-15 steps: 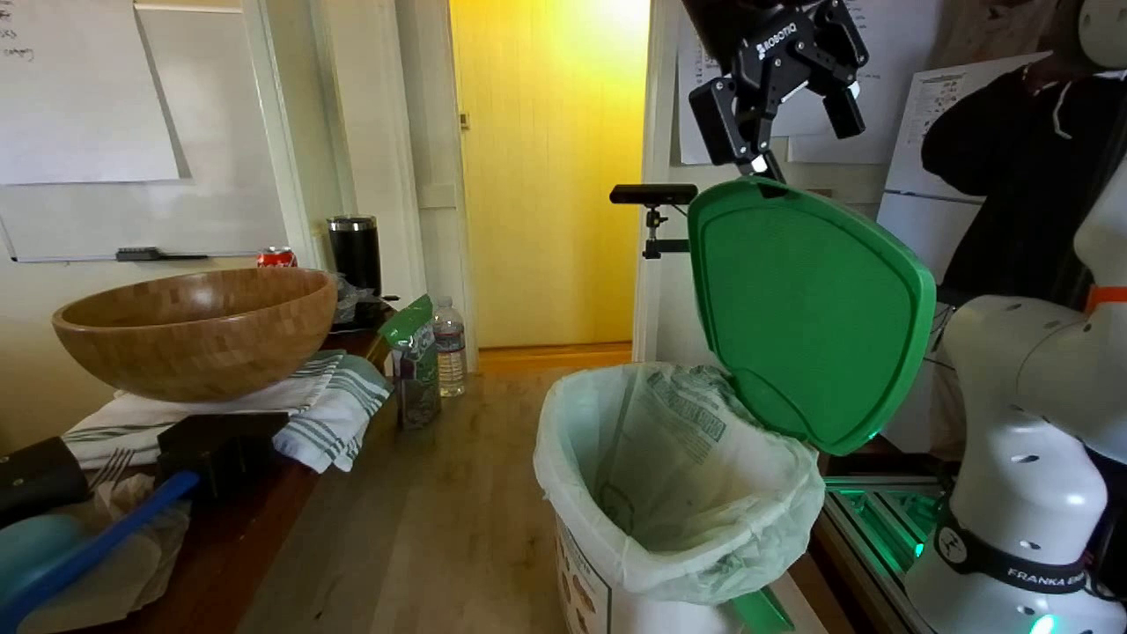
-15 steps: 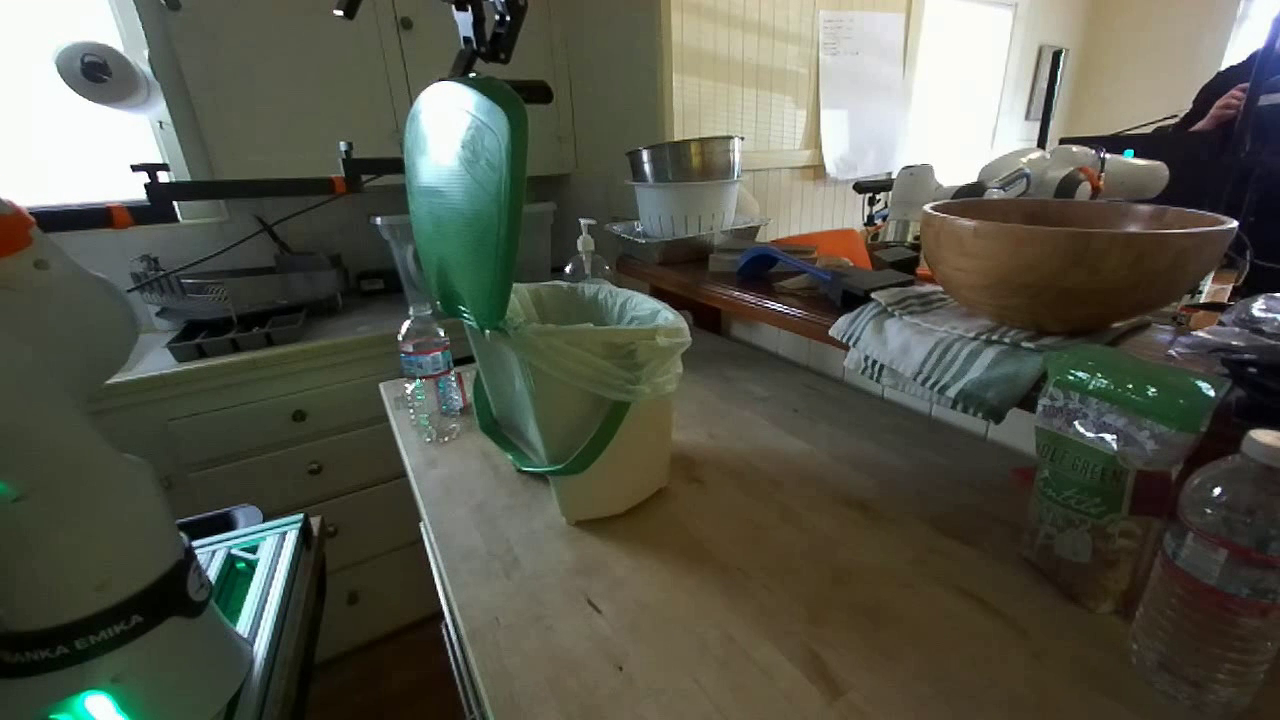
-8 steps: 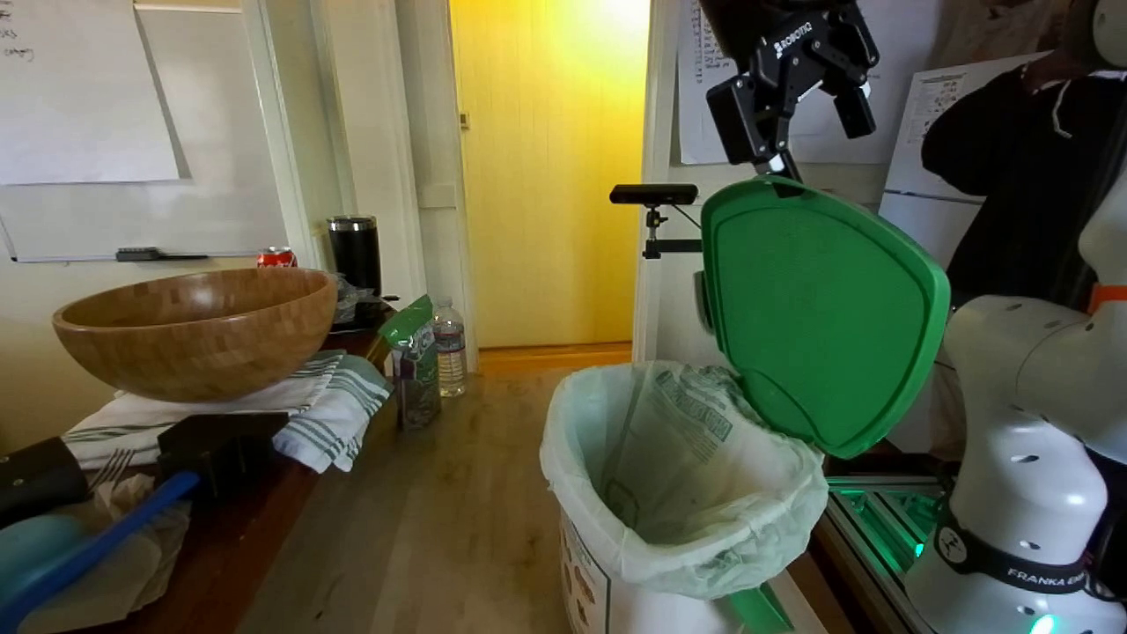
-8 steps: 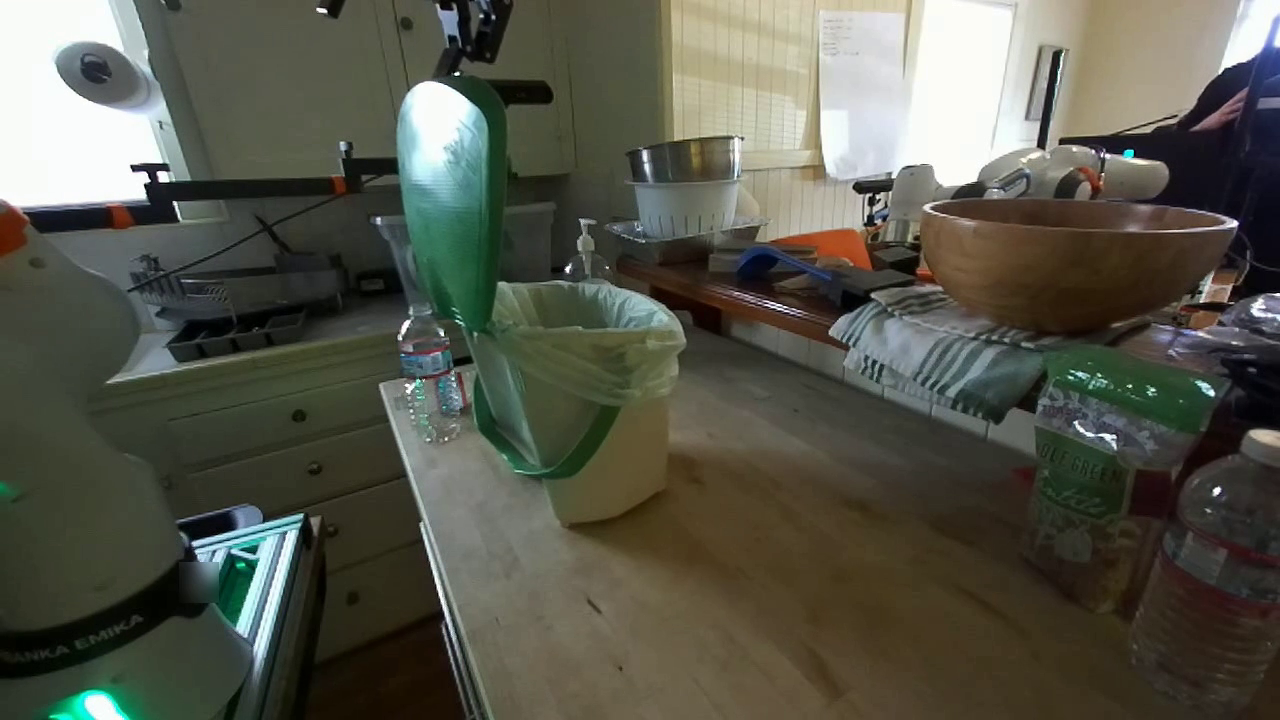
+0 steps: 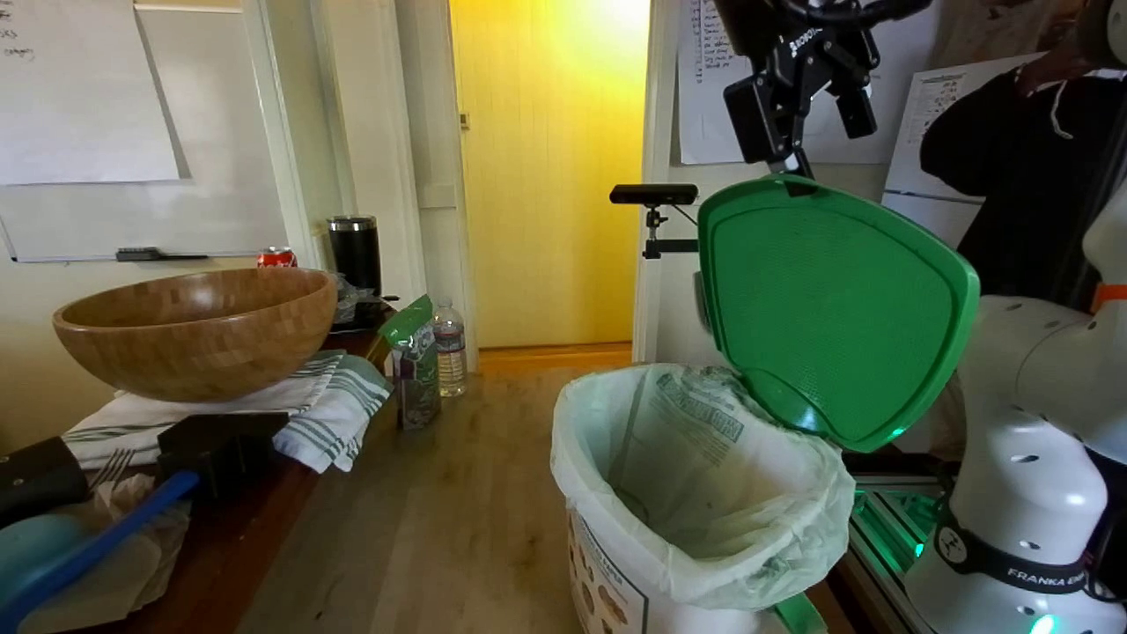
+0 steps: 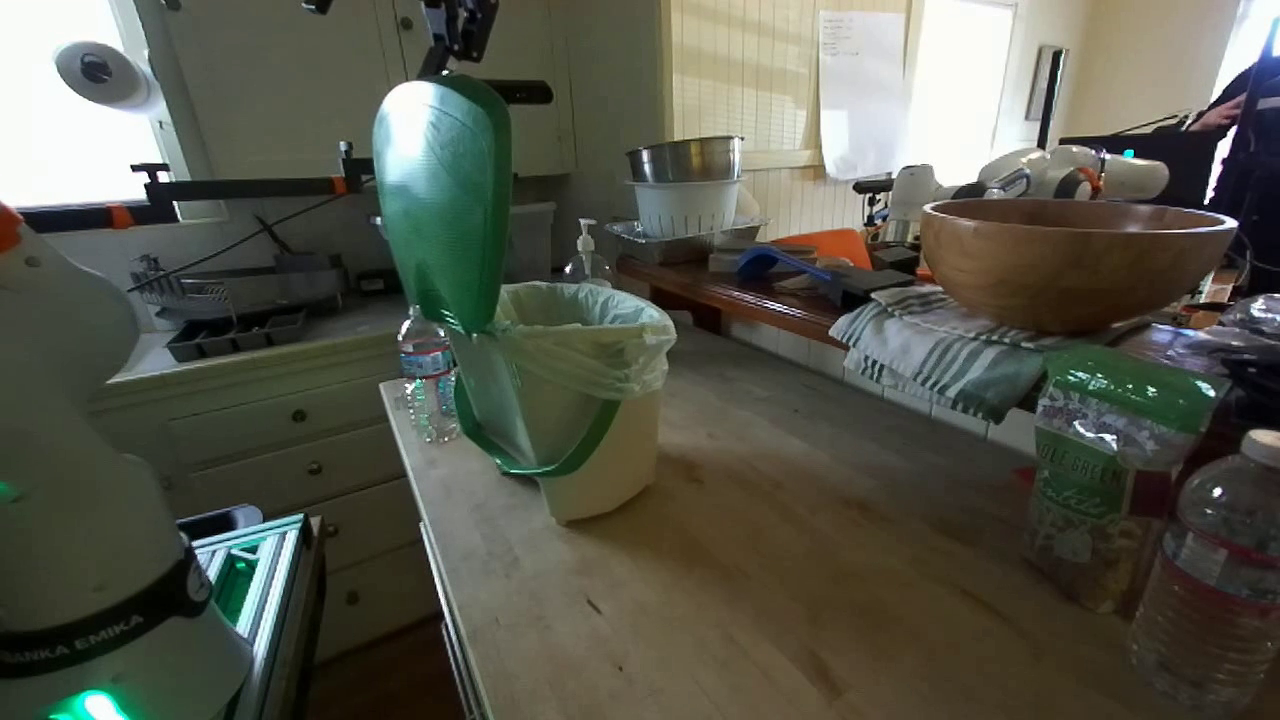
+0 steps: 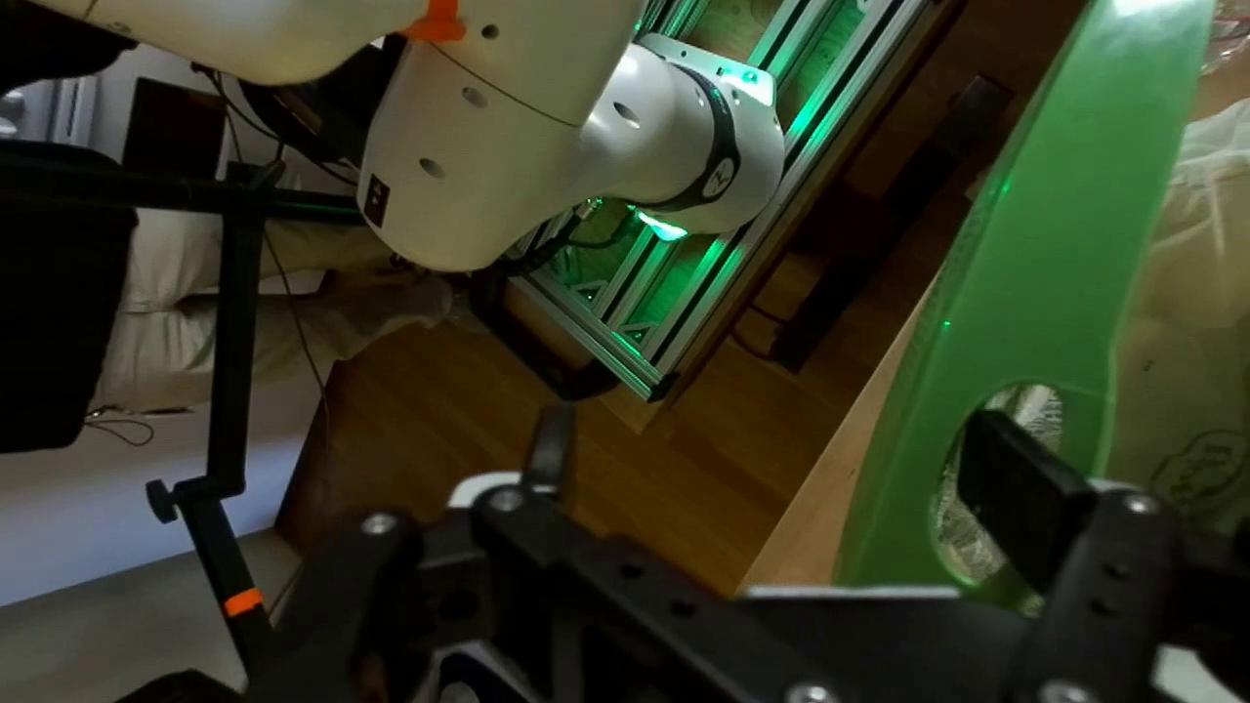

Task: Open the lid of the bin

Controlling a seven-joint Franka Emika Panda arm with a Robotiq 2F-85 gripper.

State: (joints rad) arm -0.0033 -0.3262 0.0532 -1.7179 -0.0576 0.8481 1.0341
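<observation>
Up at top edge of green lid (image 5: 836, 304), my Robotiq gripper (image 7: 770, 432) hangs tilted, pointing down, jaws spread wide, one finger (image 7: 1020, 488) in lid's hole. Lid stands nearly upright at side of white waste bin (image 6: 605, 480) nearest arm base (image 5: 1012, 528); bin mouth open.

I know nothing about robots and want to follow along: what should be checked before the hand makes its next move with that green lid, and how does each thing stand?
1. Lid raised: ok; it stands up, leaving the bin uncovered.
2. Hand open: ok; its fingers are spread wide.
3. Hand clear of the lid: not ok; one finger is at the lid's oval opening.
4. Lid able to stand unaided: cannot tell with that finger there.
5. Bag liner in place: ok; folded over the bin's top.
6. Bin on the counter: ok.
</observation>
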